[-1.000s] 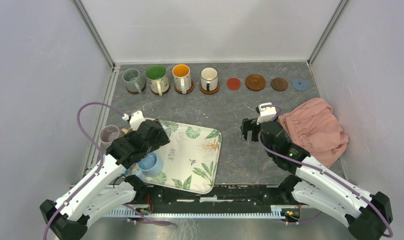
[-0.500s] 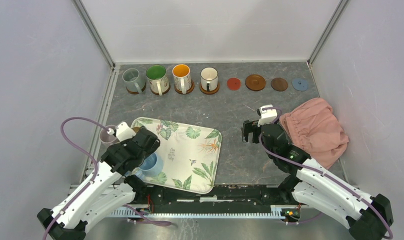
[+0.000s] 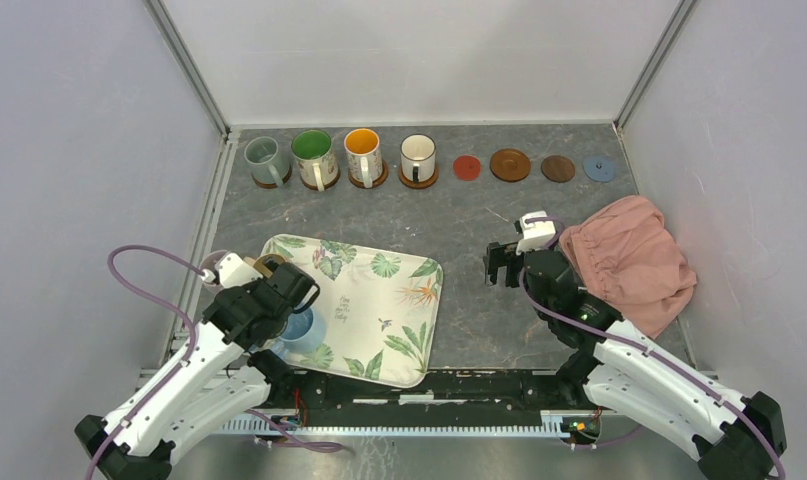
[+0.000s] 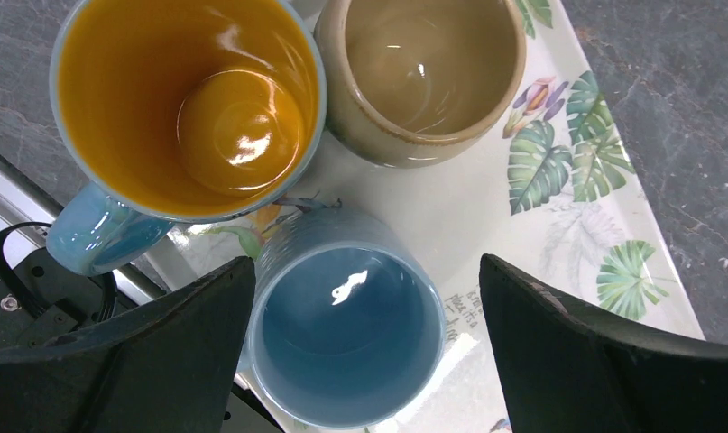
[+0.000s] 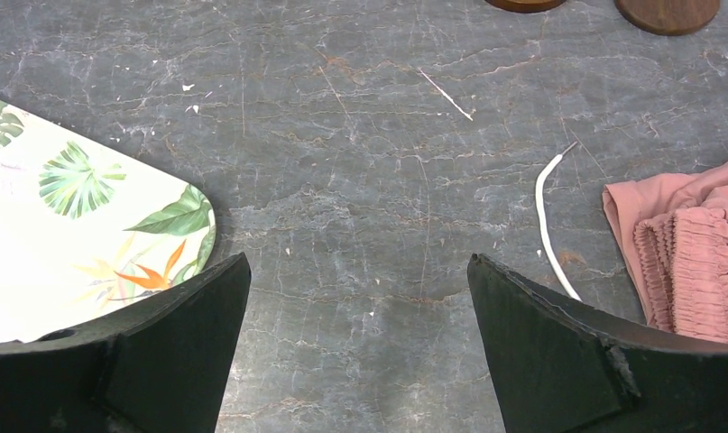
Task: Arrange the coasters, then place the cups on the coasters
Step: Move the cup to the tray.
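Note:
Four cups stand on coasters along the back: grey-green (image 3: 263, 158), green-inside (image 3: 314, 155), orange-inside (image 3: 362, 153) and cream (image 3: 417, 155). To their right lie bare coasters: red (image 3: 466, 167), brown (image 3: 510, 164), dark brown (image 3: 557, 168), grey-blue (image 3: 599, 167). My left gripper (image 4: 364, 352) is open, its fingers either side of a light blue cup (image 4: 346, 334) on the tray. A blue cup with orange inside (image 4: 184, 99) and a tan cup (image 4: 423, 72) stand just beyond it. My right gripper (image 5: 358, 343) hangs open over bare table, holding nothing.
The leaf-print tray (image 3: 389, 310) lies at the near left. A pink cloth (image 3: 629, 262) is bunched at the right wall, close beside the right arm. A thin white strip (image 5: 545, 216) lies on the table next to the cloth.
My left arm has drawn back toward the near left, bringing its open gripper over the light blue cup. The right arm has barely moved.

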Controlling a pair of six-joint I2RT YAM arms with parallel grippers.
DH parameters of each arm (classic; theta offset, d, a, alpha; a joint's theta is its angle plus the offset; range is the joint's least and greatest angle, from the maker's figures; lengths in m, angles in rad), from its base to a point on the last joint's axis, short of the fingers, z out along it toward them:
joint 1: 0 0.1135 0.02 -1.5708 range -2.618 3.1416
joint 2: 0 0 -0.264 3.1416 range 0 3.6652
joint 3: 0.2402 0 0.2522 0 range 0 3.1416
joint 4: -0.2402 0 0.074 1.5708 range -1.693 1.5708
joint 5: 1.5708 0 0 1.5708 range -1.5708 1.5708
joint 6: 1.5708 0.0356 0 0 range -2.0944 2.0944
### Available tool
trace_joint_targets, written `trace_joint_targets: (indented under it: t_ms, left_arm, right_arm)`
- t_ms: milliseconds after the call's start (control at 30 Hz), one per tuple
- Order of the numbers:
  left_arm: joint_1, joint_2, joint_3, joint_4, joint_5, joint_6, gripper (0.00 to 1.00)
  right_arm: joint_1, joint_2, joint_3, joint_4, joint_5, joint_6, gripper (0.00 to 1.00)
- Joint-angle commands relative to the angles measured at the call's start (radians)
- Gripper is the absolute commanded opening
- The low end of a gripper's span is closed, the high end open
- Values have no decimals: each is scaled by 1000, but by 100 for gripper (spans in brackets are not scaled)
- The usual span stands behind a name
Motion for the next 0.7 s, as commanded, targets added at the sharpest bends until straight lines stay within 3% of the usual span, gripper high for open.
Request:
trace_joint_targets:
  t_ms: [0,300,667]
  left_arm:
    - [1,11,-39,32,-26,-99,100]
    - [1,33,-94,91,26,-102,100]
    - [-2,121,-61,321,164,101,100]
  right_arm:
    - [-2,-25,-6,32,6,-22,98]
    - [-2,-34,-13,27,11,-26,98]
    - [-1,-41,-10,17,25,-24,98]
